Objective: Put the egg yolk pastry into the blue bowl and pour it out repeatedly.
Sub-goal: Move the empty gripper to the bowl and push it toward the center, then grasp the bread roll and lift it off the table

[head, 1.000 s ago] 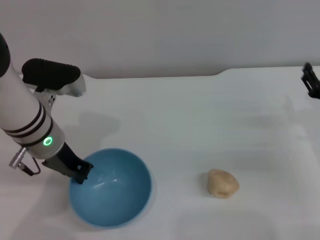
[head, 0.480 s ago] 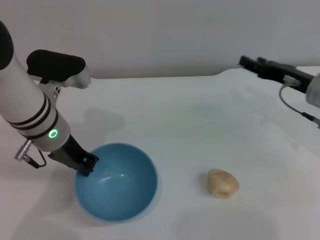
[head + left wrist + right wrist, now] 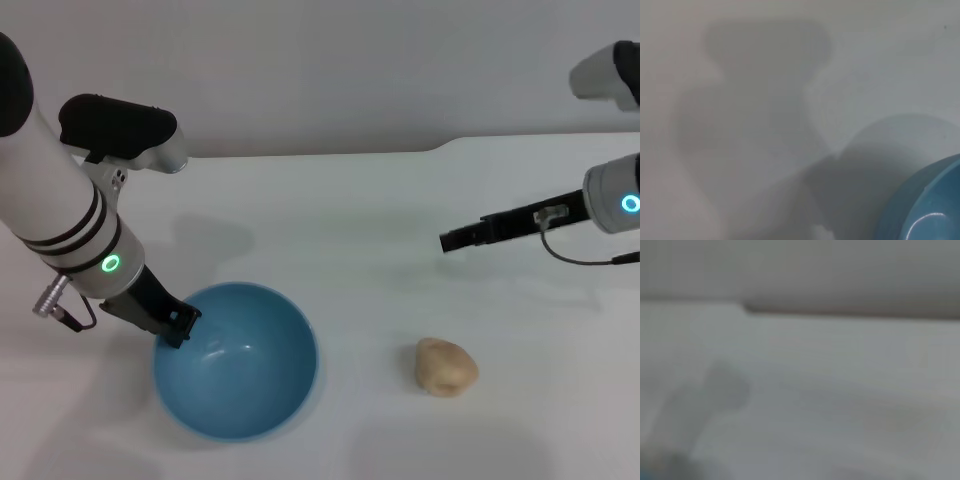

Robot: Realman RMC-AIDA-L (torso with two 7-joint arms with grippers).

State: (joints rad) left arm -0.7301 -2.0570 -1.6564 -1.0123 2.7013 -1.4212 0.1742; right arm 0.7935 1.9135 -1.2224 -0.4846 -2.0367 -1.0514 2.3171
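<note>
The blue bowl (image 3: 236, 362) stands upright on the white table, near the front left. My left gripper (image 3: 172, 327) is shut on its left rim. A part of the bowl's rim (image 3: 927, 205) also shows in the left wrist view. The egg yolk pastry (image 3: 446, 367), a small tan lump, lies on the table to the right of the bowl, well apart from it. The bowl holds nothing. My right gripper (image 3: 450, 240) reaches in from the right and hangs above the table, behind the pastry.
The white table (image 3: 350, 220) ends at a back edge below a grey wall, with a step in that edge at the right. A dark grey cable hangs under the right wrist (image 3: 575, 258).
My right arm has swung in from the far right edge and down toward the table's middle. The left gripper and the bowl have shifted slightly right and back.
</note>
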